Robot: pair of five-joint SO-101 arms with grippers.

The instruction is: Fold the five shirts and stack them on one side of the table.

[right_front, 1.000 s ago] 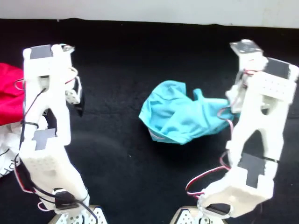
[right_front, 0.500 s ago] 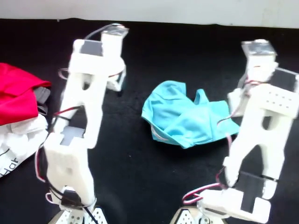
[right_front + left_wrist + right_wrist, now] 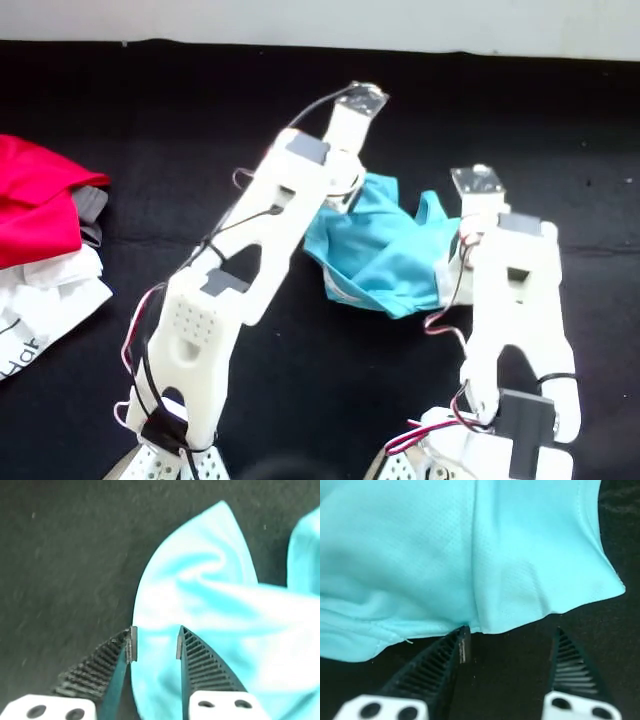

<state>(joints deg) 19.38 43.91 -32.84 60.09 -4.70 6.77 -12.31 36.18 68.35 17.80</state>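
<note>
Crumpled, smooth turquoise shirt (image 3: pixel 385 255) is seen mid-table on the matte black table (image 3: pixel 560 150). Left gripper (image 3: pixel 155 642), arm stretched forward, is held slightly parted over its edge. Right gripper (image 3: pixel 510 645) is spread wide at the stitched hem.

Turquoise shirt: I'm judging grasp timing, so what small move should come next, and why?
The left gripper hangs with open jaws astride an edge of the turquoise shirt, and the right gripper has open jaws at its hem. Neither holds cloth, and the shirt lies crumpled. So probably lower both slightly and shut on the cloth, ready to pull it flat.
</note>
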